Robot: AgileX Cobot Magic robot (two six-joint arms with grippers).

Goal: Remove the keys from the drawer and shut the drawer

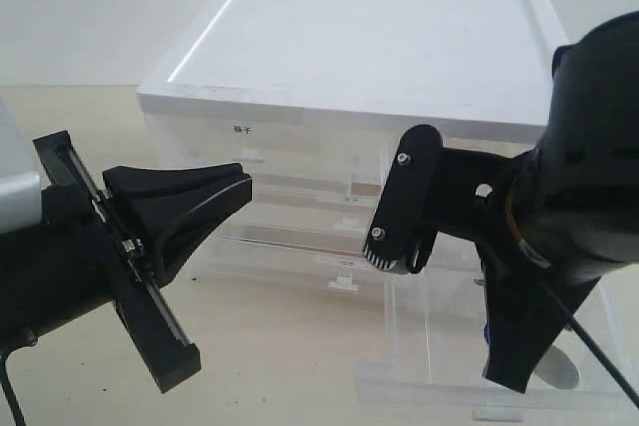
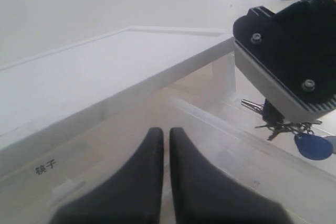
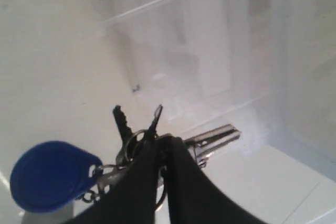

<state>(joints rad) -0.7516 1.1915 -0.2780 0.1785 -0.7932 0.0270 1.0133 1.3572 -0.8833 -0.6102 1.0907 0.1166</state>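
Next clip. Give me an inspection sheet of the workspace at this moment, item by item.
Surface: pale wooden table.
Job's things: keys pinched at the ring, blue tag hanging beside them; drawer pulled open.
Clutter: nothing seen.
Grippers: left gripper shut, empty; right gripper shut on the keys, down in the drawer.
Cables: black cable running along the right arm.
Surroundings: white cabinet of translucent drawers, plain wall behind.

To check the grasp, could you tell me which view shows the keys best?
The right wrist view: the keys and blue tag are close, pinched by the right gripper. The left wrist view shows them small; the exterior view barely shows them.
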